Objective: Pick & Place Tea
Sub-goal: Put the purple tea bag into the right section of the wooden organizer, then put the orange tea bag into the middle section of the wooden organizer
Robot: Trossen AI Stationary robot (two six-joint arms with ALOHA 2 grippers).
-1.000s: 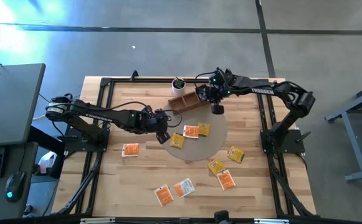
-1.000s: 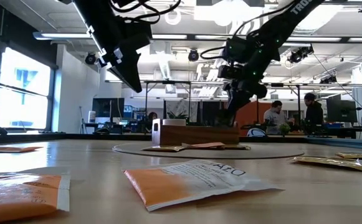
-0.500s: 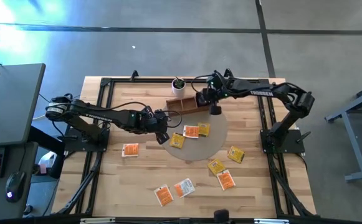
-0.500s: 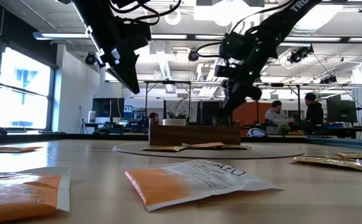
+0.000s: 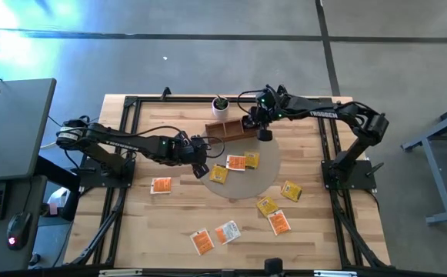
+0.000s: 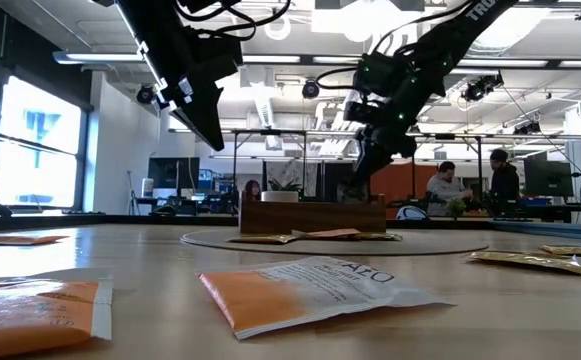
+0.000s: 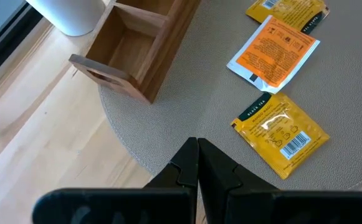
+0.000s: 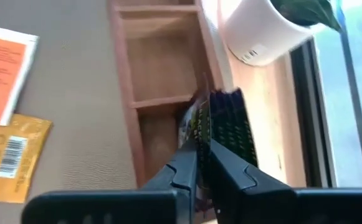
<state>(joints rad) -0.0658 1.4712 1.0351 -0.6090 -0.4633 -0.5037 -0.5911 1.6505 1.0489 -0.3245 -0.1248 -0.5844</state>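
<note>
My right tool [image 5: 263,135] hung over the tray's [image 5: 231,126] right end, clamping a sachet [image 8: 199,127]; the pot [image 5: 220,105] stood behind, three sachets [image 5: 237,163] in front on the mat [image 5: 261,181].

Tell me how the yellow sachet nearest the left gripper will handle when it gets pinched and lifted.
The yellow sachet lies flat on the round grey mat, so it is probably thin and light. Its crinkled, glossy wrapper suggests that it may flex and slip. Lying flush, its edge could be hard for the shut left gripper to catch.
</note>
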